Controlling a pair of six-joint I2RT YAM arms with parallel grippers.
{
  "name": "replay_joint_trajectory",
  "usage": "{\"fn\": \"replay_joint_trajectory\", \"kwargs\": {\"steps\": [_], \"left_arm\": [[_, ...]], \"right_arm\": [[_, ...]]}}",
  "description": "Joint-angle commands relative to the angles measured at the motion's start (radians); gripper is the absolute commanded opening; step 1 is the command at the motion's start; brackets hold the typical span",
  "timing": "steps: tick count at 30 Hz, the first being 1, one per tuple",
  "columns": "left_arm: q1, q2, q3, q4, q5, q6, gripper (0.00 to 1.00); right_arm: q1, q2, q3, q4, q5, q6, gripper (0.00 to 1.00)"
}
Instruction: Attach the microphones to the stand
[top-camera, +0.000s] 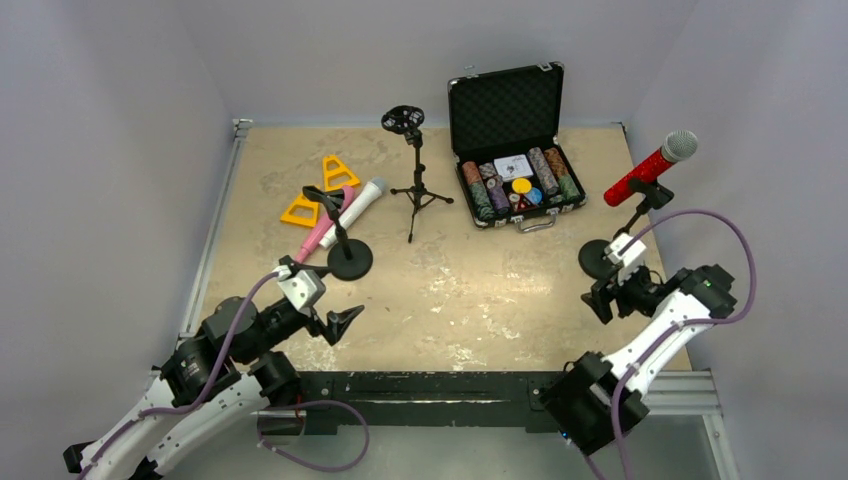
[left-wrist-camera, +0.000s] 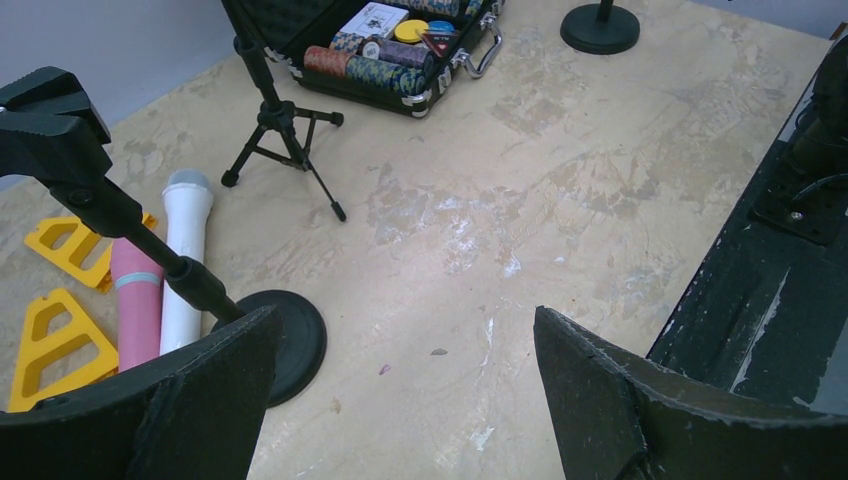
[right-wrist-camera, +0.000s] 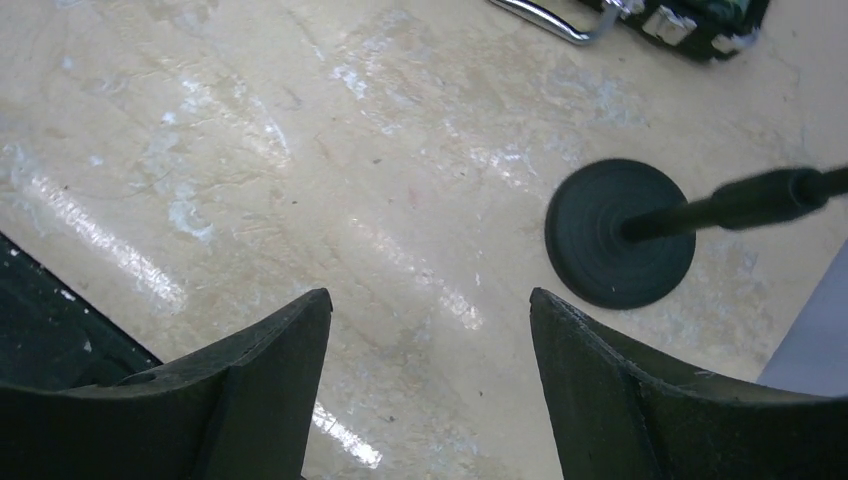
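Red microphone (top-camera: 650, 170) already clipped in stand (top-camera: 634, 216) ahead-right of parted, empty right claw (right-wrist-camera: 430, 305); white microphone (left-wrist-camera: 187, 250), pink microphone (left-wrist-camera: 137, 300) lying on worktop (top-camera: 480, 290) left-ahead of wide-open, empty left claw (left-wrist-camera: 405, 325), likely readied for pickup

The table (top-camera: 480, 290) looks like beige marbled stone or laminate, glossy, with scuffed pale patches. The red mic (top-camera: 645, 172) is glittery, its head grey metal mesh. The white mic (left-wrist-camera: 185, 270) and pink mic (left-wrist-camera: 137, 310) are smooth plastic. The yellow pieces (left-wrist-camera: 55, 340) look like plastic. The case (top-camera: 505, 105) has dimpled black foam and shiny metal trim. The stand base (right-wrist-camera: 585, 245) is matt black. The fingers (right-wrist-camera: 250, 390) of the right hand (right-wrist-camera: 430, 320) are matt black and rough-edged.
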Motion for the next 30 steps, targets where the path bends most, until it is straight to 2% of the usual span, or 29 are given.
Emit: {"fn": "replay_joint_trajectory", "kwargs": {"steps": [1, 7, 12, 15, 18, 22, 25, 30], "left_arm": [[0.004, -0.007, 0.036, 0.008, -0.009, -0.003, 0.99], [0.004, 0.008, 0.032, 0.013, -0.045, -0.011, 0.99], [0.003, 0.01, 0.031, 0.012, -0.105, -0.095, 0.99], [0.004, 0.015, 0.046, -0.004, -0.14, -0.191, 0.99], [0.004, 0.025, 0.082, -0.04, -0.185, -0.303, 0.99], [0.003, 0.067, 0.17, -0.125, -0.291, -0.469, 0.99], [0.004, 0.13, 0.248, -0.206, -0.375, -0.546, 0.99], [0.017, 0.359, 0.48, -0.379, -0.513, -0.505, 1.0]], "right_arm": [[0.163, -0.129, -0.022, -0.086, 0.015, -0.014, 0.76], [0.48, -0.268, -0.015, 0.065, -0.081, 0.294, 0.81], [0.736, -0.215, 0.033, 0.208, -0.135, 0.554, 0.81], [0.887, -0.19, 0.029, 0.361, -0.101, 0.744, 0.8], [1.023, -0.157, 0.038, 0.488, -0.053, 0.852, 0.81], [1.115, -0.065, 0.089, 0.536, -0.008, 0.905, 0.81], [1.121, -0.034, 0.08, 0.591, -0.032, 0.955, 0.81], [1.118, -0.046, 0.039, 0.61, -0.047, 0.936, 0.83]]}}
